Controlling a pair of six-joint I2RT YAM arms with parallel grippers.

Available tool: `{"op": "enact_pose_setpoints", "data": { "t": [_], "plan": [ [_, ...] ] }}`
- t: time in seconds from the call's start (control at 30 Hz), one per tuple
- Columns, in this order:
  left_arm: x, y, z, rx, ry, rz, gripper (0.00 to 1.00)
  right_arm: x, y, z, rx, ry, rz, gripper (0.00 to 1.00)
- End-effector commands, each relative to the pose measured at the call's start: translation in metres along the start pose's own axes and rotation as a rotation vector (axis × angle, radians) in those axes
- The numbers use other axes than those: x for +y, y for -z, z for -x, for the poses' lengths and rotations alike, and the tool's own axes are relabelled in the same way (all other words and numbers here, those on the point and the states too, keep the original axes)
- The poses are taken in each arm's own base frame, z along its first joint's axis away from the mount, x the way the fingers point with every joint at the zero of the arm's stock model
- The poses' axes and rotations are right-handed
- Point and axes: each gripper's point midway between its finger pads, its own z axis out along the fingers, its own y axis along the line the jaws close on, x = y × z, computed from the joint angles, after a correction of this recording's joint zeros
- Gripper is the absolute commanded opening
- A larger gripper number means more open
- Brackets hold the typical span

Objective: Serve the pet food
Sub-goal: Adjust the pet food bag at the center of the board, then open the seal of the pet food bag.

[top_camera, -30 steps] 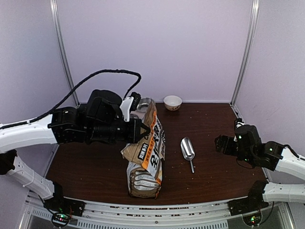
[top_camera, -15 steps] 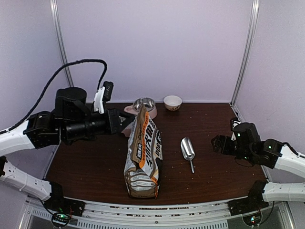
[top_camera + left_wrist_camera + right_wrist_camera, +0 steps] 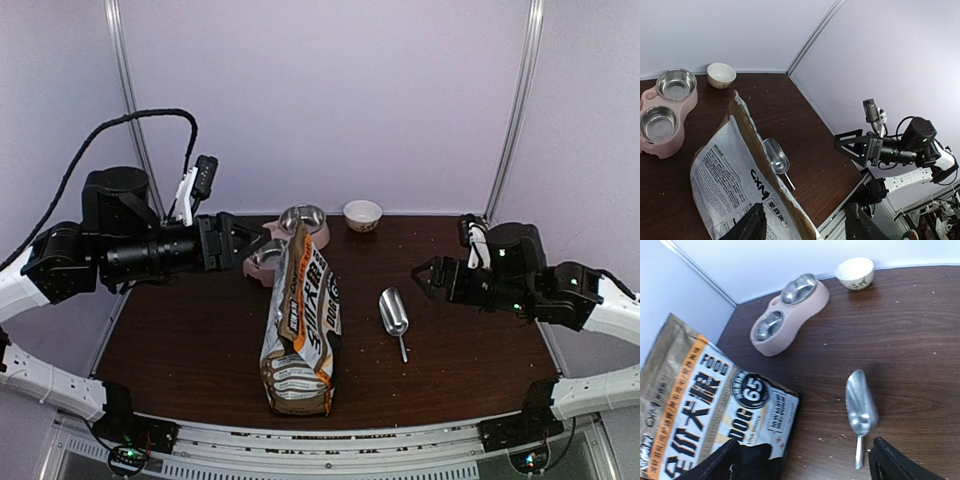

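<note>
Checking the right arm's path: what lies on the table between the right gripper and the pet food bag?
The metal scoop lies there, apart from both the right gripper and the pet food bag; the top view shows it best.

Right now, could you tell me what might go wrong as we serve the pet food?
The bag stands tall with neither end effector on it; a nudge could tip it onto the pink feeder or the scoop.
The scoop lies flat; the open right end effector may push it rather than grip it.
</note>
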Motion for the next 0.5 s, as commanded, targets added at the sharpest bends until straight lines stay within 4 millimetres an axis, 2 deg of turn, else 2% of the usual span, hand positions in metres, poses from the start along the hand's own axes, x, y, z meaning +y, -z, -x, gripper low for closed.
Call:
{"op": "enact_pose_setpoints", "data": {
  "t": [0.0, 0.17, 0.3, 0.47],
  "plan": [
    [-0.005, -0.003, -0.016, 0.070, 0.034, -0.052, 0.56, 0.047, 0.014, 0.010, 0.016, -0.032, 0.114, 0.87],
    [-0.017, -0.015, -0.032, 0.145, 0.048, -0.109, 0.56, 0.078, 0.016, 0.007, 0.040, -0.013, 0.174, 0.84],
    [-0.009, -0.021, -0.041, 0.175, 0.059, -0.074, 0.54, 0.084, 0.013, 0.003, 0.051, 0.000, 0.173, 0.83],
    [-0.005, -0.023, -0.048, 0.185, 0.082, -0.067, 0.46, 0.080, 0.012, 0.000, 0.050, 0.006, 0.159, 0.82]
  ]
}}
